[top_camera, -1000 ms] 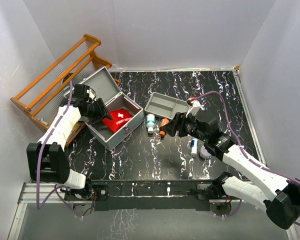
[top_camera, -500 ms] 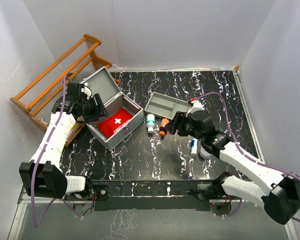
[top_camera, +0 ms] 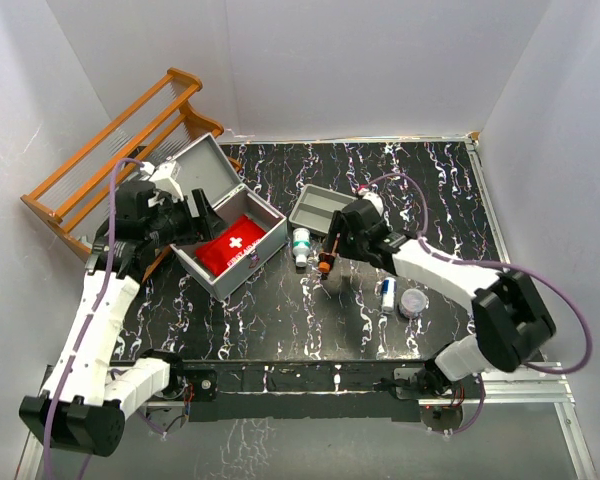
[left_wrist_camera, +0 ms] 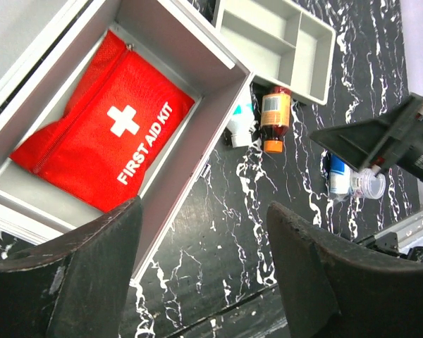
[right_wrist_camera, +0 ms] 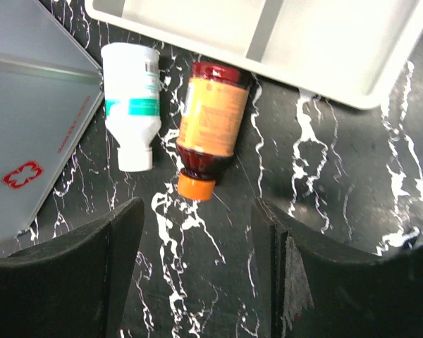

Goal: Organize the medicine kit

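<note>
The medicine kit (top_camera: 238, 274) is a grey metal case standing open at the left, its lid (top_camera: 193, 168) tipped back. A red first aid pouch (top_camera: 234, 245) lies flat inside it, also in the left wrist view (left_wrist_camera: 109, 144). My left gripper (top_camera: 202, 213) is open and empty above the case's left end (left_wrist_camera: 204, 267). My right gripper (top_camera: 334, 246) is open and empty just above a brown bottle with an orange cap (right_wrist_camera: 211, 127) that lies on the table. A white bottle (right_wrist_camera: 132, 95) lies beside the brown one, next to the case's front (right_wrist_camera: 28, 141).
A shallow grey three-compartment tray (top_camera: 310, 215) sits behind the bottles (right_wrist_camera: 366, 91). A blue-and-white tube (top_camera: 388, 293) and a clear round container (top_camera: 413, 302) lie at the right front. A wooden rack (top_camera: 120, 150) stands at the back left against the wall.
My left gripper has drawn back from the case and risen; the pouch now lies flat inside. My right gripper has moved down over the orange-capped bottle.
</note>
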Robot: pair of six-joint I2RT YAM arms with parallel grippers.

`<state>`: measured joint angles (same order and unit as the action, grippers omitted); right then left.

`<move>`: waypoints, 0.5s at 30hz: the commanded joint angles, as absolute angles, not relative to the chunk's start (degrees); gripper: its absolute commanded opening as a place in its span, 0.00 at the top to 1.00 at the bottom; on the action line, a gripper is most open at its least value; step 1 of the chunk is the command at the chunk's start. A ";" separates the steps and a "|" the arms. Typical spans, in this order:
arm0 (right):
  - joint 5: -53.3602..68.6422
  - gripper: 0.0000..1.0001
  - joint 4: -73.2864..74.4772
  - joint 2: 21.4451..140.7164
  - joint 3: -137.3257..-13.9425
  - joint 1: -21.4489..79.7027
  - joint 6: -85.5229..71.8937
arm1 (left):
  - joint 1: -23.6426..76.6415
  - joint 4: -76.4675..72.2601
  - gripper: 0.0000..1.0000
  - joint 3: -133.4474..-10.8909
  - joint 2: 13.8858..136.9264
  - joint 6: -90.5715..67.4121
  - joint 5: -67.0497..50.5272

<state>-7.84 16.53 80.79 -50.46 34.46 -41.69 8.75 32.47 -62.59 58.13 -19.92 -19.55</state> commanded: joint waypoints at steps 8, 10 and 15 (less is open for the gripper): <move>-13.89 0.42 19.20 95.09 -61.50 35.50 -42.10 | 8.83 25.19 0.18 -59.66 51.81 -21.72 -21.42; -14.42 0.42 19.91 96.83 -62.53 35.82 -42.10 | 8.83 23.06 0.15 -58.43 51.82 -23.77 -23.29; -15.32 0.47 19.49 99.23 -63.28 36.07 -41.08 | 8.79 22.00 0.02 -57.72 51.27 -25.09 -22.36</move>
<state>-12.36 19.97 98.59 -60.49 35.64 -41.95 8.75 24.88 -57.63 52.25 -23.29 -21.47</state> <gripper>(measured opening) 0.551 0.943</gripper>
